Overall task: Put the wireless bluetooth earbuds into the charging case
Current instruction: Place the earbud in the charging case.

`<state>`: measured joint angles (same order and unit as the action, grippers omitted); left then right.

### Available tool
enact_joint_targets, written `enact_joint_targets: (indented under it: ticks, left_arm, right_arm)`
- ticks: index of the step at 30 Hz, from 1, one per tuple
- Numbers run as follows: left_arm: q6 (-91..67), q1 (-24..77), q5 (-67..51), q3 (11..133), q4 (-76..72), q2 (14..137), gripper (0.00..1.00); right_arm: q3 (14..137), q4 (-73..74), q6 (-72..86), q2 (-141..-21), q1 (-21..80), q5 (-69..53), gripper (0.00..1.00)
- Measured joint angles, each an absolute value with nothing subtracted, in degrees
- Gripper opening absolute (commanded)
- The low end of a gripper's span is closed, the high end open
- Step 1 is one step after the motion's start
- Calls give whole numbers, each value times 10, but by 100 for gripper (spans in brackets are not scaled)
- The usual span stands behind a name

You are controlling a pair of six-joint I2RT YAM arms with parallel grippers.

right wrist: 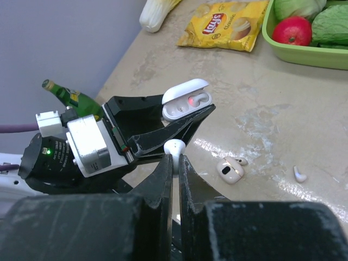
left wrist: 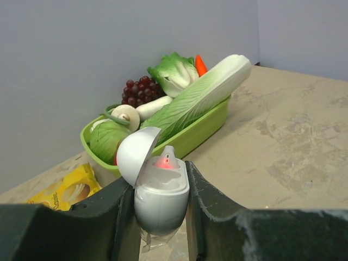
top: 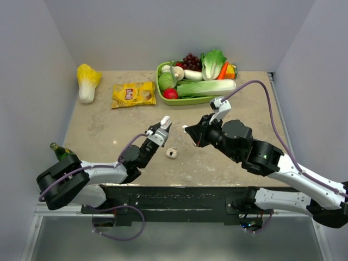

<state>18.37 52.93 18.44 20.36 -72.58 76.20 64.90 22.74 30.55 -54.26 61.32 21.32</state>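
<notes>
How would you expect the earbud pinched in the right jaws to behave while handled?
The earbud looks smooth and glossy, so probably slippery. It is tiny and rounded, held only at the right jaws' tips, so it may twist or pop out.

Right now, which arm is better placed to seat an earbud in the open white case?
Right. The right gripper pinches a tiny white plastic earbud, pointed toward the open white oval plastic charging case; the left gripper is busy holding that case.
</notes>
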Motion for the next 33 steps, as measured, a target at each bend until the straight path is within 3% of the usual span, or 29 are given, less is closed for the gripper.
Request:
enact_joint_targets:
  ticks: [10,19,25,33]
  left_arm:
    - [122,533,222,216,-724,758,0]
    - [90,507,80,225,-731,726,0]
    - [46,473,52,219,-730,725,0]
    - [163,511,97,220,-742,793,0]
  right_arm:
    - [649,228,298,-547,613,221,0]
    - [649,227,293,-547,613,231,0]
    - [649,227,293,-537,613,231,0]
    - [657,228,296,-549,613,232,0]
